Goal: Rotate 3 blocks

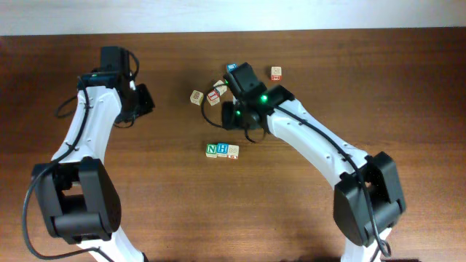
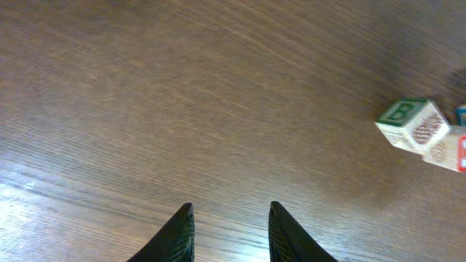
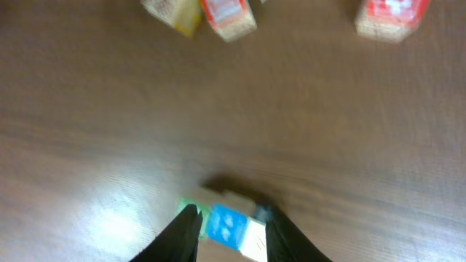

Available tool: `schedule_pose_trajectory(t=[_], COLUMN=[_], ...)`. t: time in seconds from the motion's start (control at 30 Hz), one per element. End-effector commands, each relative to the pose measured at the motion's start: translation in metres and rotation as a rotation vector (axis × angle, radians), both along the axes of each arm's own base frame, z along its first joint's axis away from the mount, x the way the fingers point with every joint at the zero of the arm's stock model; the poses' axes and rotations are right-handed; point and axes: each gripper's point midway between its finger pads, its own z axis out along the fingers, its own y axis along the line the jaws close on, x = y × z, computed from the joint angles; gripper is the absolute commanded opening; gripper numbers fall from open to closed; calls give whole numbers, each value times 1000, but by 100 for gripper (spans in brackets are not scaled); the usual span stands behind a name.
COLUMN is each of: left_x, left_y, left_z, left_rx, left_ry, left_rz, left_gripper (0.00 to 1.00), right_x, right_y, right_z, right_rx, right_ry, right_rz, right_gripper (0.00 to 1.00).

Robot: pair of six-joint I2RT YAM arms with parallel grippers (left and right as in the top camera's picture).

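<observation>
Left gripper (image 1: 143,100): fingers parted, holding nothing, only bare table (image 2: 182,87) between them; it sits off on the left side, well apart from the blocks.
Right gripper (image 1: 234,116): fingers parted, gripping nothing; it hangs just beyond the row, near it but not touching. From its own camera the blue face shows between the fingertips.
Three blocks (image 1: 222,151): lying near the middle of the table in a tight row, side by side and touching.
Order in the row: green N block (image 1: 211,150), blue H block (image 1: 223,150), pale block (image 1: 234,151).
Other cubes (image 1: 196,97): loosely scattered past the right gripper, with a lone cube (image 1: 276,73) farther to the right.
</observation>
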Motion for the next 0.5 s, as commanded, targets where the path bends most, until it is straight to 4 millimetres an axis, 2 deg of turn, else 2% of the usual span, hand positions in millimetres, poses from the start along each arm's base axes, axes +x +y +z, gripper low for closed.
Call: schedule_pose_trajectory(t=[0.0,0.07,0.13,0.17,0.23,0.47], left_x=[-2,-3,-4,-5,-7,-7], left_y=[6,6,6,6,6,6], left_z=[1,0,0,-1,-1,-1], left_rx=[9,11,11,10,10,10], left_ry=[12,17,24,29,34,37], left_rz=[-3,-2,-2,-2,-2,-2], left_gripper=[33,34,34,34,34,35], right_x=[4,-10,-13,-15,-18,-25], right_y=[22,35,38,41,41,42], right_z=[-25,-53,-63,-69,-79,-90], right_rx=[-72,-119,-153,-162,-194,-216], right_ry=[29,69,64,65,72,94], right_rz=[17,41,39,45,34,1], right_gripper=[31,30,30,25,24,24])
